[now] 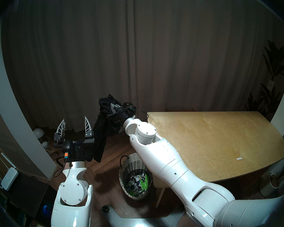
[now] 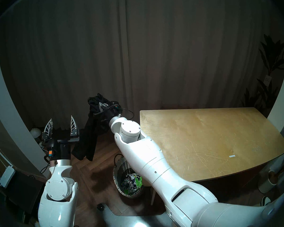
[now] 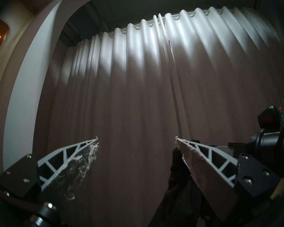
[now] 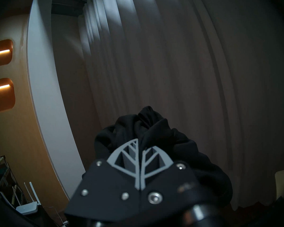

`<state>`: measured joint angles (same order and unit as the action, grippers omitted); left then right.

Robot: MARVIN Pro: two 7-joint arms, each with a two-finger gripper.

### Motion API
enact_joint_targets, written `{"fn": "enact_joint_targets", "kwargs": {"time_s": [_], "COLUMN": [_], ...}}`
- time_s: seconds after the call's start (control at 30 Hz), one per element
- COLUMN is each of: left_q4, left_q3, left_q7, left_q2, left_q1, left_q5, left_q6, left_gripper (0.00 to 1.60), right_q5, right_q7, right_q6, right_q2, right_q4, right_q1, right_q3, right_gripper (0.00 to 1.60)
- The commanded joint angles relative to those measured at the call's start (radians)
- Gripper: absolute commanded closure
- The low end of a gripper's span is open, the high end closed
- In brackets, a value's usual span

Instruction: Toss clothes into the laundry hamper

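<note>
Clamping a bunched fold of the black garment (image 1: pixel 103 123), the right pincer (image 1: pixel 113 107) has its two fingers pressed together, cloth swelling out around and above the tips in the right wrist view. From that grip the garment hangs with its long axis near vertical, the free end pointing down at the wooden floor (image 1: pixel 108 166), clear of it. It dangles between the two arms, beyond and to the left of the hamper (image 1: pixel 135 180), not over its mouth. The left pincer (image 1: pixel 75 123) stands just beside the hanging cloth, fingers spread wide apart and pointing up, holding nothing. Down on the floor, the hamper stands upright against the near left corner of the bench (image 1: pixel 220 139), and the leaf-print garment (image 1: pixel 138 183) lies crumpled in its bottom. A curtain (image 1: pixel 138 58) fills the background.
</note>
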<state>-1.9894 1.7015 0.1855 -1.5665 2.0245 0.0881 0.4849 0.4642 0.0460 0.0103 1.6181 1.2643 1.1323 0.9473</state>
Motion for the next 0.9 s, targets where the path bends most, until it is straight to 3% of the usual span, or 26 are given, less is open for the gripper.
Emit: {"fn": "enact_joint_targets", "kwargs": {"time_s": [0.0,0.23,0.33,0.47,0.67,0.87], "left_q4": [-0.082,-0.109,-0.124,-0.158,-0.195,-0.238], "left_q3": [0.007,0.002,-0.005,-0.003,0.009,0.004], "left_q7": [0.005,0.011,0.011,0.016,0.025,-0.005], "left_q2": [-0.021,-0.038,-0.046,-0.055,-0.06,-0.042], "left_q1": [0.114,0.189,0.222,0.279,0.345,0.381], "left_q5": [-0.002,-0.009,-0.012,-0.025,-0.042,-0.071], "left_q6": [-0.029,-0.069,-0.087,-0.105,-0.118,-0.166], "left_gripper": [0.0,0.0,0.0,0.0,0.0,0.0], "right_q5": [-0.03,-0.098,-0.135,-0.184,-0.17,-0.216], "right_q7": [-0.021,-0.035,-0.061,-0.126,-0.223,-0.287], "right_q6": [0.008,0.018,0.008,-0.01,-0.015,-0.069], "right_q2": [-0.098,-0.197,-0.248,-0.3,-0.373,-0.358], "right_q4": [0.084,0.088,0.117,0.143,0.105,0.11], "right_q1": [0.114,0.209,0.261,0.315,0.346,0.36], "right_q3": [-0.062,-0.188,-0.207,-0.175,-0.093,-0.087], "right_gripper": [1.6,1.6,1.6,1.6,1.6,1.6]}}
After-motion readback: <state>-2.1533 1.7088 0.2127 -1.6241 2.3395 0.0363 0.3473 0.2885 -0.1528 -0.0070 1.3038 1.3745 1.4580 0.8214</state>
